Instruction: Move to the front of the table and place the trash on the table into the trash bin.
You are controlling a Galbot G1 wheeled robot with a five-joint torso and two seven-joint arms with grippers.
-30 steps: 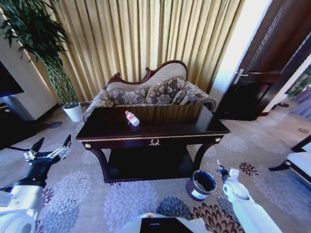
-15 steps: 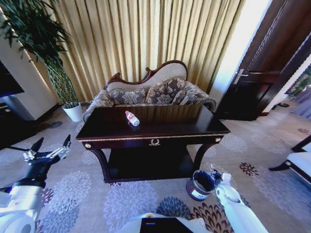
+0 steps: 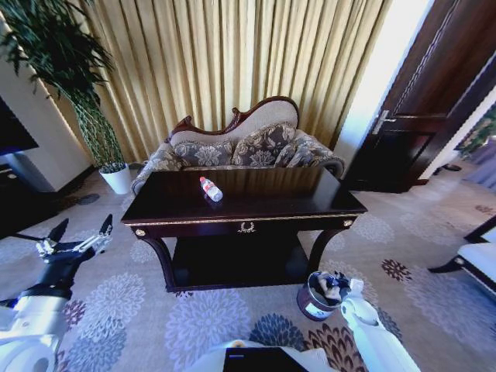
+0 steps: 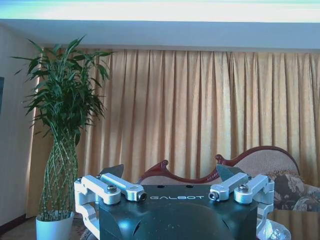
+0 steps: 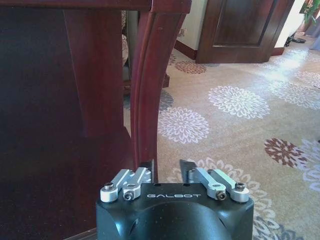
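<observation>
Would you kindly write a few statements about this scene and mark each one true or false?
1. The clear plastic bottle lies on its side on the table. True.
2. The right gripper is above the trash bin. True.
3. The left gripper is shut on the bottle. False: it is open, off to the table's left, holding nothing.
4. The trash bin stands on the table's lower shelf. False: it stands on the carpet by the table's front right leg.
5. A sofa stands behind the table. True.
</observation>
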